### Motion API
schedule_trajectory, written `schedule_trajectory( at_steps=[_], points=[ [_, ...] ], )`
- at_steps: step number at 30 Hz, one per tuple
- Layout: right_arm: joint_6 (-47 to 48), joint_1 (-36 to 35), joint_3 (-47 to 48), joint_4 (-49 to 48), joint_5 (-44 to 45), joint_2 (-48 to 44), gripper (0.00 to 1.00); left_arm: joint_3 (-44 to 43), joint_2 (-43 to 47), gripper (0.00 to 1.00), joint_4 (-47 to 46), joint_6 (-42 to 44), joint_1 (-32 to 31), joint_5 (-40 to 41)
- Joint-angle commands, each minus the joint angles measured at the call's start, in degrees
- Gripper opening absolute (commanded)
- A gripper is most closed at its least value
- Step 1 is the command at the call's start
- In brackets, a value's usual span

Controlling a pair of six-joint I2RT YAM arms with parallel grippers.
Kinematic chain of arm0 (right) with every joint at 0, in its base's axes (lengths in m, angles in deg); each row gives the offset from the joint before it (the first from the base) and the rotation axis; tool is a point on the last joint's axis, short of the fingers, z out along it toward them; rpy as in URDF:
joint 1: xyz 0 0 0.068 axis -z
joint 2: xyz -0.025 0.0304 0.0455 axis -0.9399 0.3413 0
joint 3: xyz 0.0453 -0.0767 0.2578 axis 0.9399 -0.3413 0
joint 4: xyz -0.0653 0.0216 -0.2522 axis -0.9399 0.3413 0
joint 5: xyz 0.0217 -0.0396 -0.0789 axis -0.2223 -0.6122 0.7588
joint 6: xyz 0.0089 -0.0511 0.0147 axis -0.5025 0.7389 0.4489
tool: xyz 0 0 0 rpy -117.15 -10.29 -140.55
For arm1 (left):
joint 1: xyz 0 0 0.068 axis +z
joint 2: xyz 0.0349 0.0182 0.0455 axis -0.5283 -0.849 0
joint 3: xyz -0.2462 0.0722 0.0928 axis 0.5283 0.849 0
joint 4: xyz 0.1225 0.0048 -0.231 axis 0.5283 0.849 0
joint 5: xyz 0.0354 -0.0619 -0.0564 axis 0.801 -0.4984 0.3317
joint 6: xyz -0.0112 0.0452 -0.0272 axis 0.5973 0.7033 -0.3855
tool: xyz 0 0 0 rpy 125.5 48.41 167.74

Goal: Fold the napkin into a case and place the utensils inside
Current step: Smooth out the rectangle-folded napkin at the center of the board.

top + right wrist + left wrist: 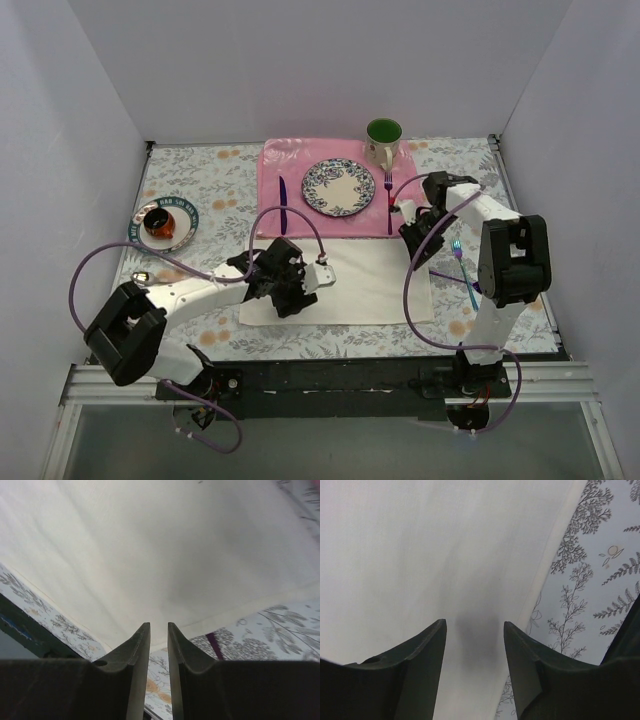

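Top external: napkin [365, 285] lies flat near the counter's near edge, long axis left-right.
Left gripper [285, 290]: released, over its left edge (nearer).
Right gripper [415, 235]: nearly clenched, empty, at its far-right corner.

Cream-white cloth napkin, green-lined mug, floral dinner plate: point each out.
Cream-white cloth napkin [375, 285], top external view, bare middle.
Green-lined mug [383, 131], top external view, green inside.
Floral dinner plate [338, 187], top external view, centre.
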Motion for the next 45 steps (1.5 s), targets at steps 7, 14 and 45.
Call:
schedule_trajectory(
  at_steps=[7, 14, 45],
  points=[
    [4.4, -4.4, -8.8, -2.4, 4.4, 0.9, 0.28, 6.3, 5.5, 0.48, 3.3, 7.3, 4.8, 0.3],
    [6.9, -5.6, -13.0, -2.2, 6.5, 0.1, 0.28, 9.6, 5.3, 0.48, 4.8, 9.1, 4.8, 0.1],
    [-2.9, -21.6, 42.1, 1.1, -14.0, 14.6, 0.4, -0.6, 19.2, 0.49, 37.1, 51.6, 50.1, -23.2]
  ],
)
